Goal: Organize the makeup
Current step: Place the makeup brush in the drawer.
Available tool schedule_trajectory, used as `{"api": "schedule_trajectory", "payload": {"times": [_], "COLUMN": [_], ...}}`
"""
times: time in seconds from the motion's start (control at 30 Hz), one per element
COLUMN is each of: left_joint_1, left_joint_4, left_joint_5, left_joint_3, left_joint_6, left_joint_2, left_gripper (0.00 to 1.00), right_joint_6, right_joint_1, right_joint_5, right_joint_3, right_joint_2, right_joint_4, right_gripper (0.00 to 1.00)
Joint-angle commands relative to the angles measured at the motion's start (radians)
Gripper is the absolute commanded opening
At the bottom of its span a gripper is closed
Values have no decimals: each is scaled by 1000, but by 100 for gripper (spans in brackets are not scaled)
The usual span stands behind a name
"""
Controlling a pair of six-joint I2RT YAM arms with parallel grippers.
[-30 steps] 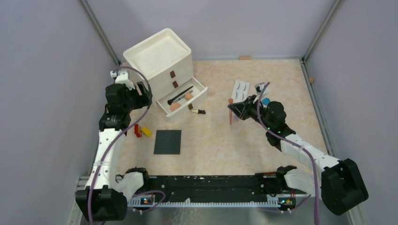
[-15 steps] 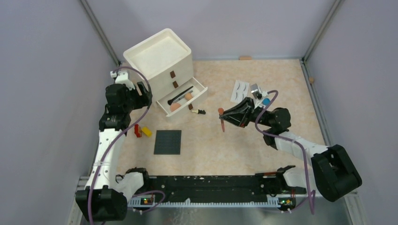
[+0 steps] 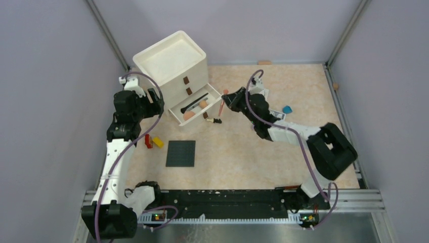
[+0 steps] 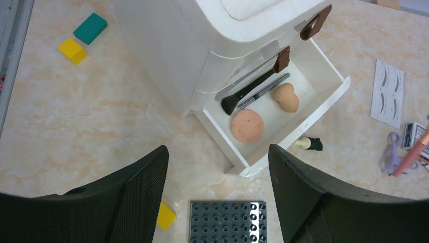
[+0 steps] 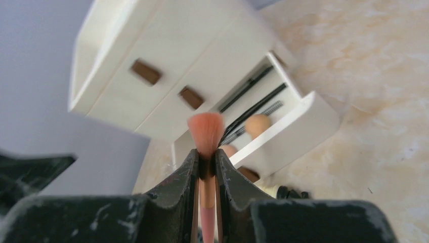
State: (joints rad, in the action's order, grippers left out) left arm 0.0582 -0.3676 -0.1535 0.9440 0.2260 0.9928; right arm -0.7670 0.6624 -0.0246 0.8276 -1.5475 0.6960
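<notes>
Bristles of the pink brush [image 5: 206,132] fan out just past the tips of the right gripper [image 5: 206,161], whose jaws are pressed onto the brush handle from both sides. Ahead of those jaws, slightly to the right, the bottom drawer [image 5: 303,119] of the white drawer unit [image 3: 172,66] stands pulled out; the brush hangs in the air just short of its front corner.

The left gripper [image 4: 217,187] hovers with its jaws spread wide and nothing between them. Beyond its fingertips the same drawer holds a dark brush [image 4: 250,92], a thin speckled pencil [image 4: 263,92] beside it, a round peach puff [image 4: 247,125] and an egg-shaped sponge [image 4: 286,97]. A small bottle [image 4: 309,144] lies on the table [image 4: 101,126] just outside the drawer front, off the right finger. Nearer the front of the table than the left jaws sits the dark studded plate [image 4: 227,221]. Farther right lies the white eyelash card [image 4: 387,92].
</notes>
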Motion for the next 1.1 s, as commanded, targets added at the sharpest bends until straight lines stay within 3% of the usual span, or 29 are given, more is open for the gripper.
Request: {"api": "schedule_trajectory", "payload": {"times": [0.0,0.27,0.37,0.47,0.53,0.67,0.87,1.07], "left_joint_1": [-1,-3,-3,-3,-3,-4,-3,-3], "left_joint_4": [36,32,31,30,29,30,30,29], "left_joint_5": [-12,4,5,5,7,7,3,-3], "left_joint_3": [5,6,6,6,6,7,6,7], "left_joint_6": [4,3,3,1,1,1,2,3], "left_joint_2": [-19,-24,-23,-22,-23,-23,-22,-18], "left_gripper": [78,78,78,78,78,78,78,78], "right_joint_6": [-271,-412,-436,-432,-410,-321,-15,96], "right_joint_1": [55,122,126,127,126,126,101,-3], "right_joint_5": [-326,-387,-348,-318,-323,-375,-382,-374], "right_joint_3": [159,464,546,581,568,498,300,139], "right_joint_2": [-167,-406,-469,-502,-494,-426,-237,3], "right_joint_4": [-173,-261,-305,-330,-327,-296,-205,-439], "right_gripper": [0,6,29,43,49,51,50,50]}}
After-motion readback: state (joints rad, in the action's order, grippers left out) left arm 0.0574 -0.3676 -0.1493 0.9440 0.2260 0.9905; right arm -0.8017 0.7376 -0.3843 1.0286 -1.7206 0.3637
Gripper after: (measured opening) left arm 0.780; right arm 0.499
